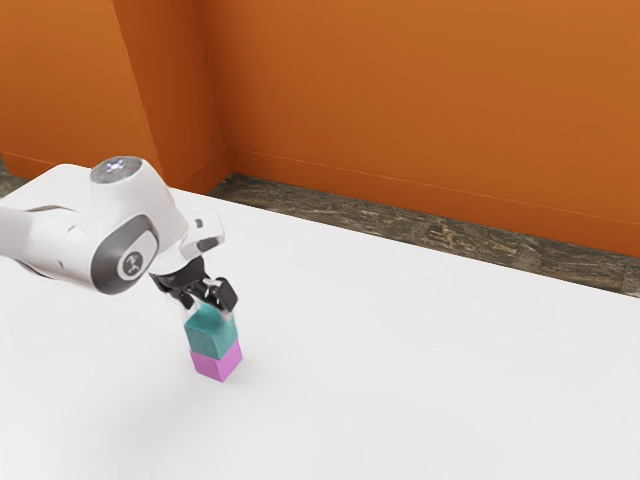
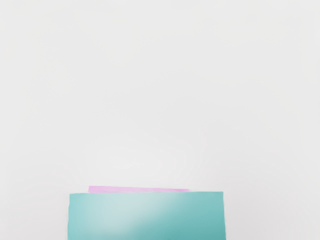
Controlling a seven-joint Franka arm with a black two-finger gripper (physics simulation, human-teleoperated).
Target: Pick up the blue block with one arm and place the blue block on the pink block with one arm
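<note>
Blue block [image 1: 211,337] sits stacked on the pink block [image 1: 218,362]; my gripper [image 1: 208,304] is at its top, and I cannot tell whether it is clamped.

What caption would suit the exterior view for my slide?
The claw at the top of the blue block, which sits stacked on the pink block on a white table.
</note>
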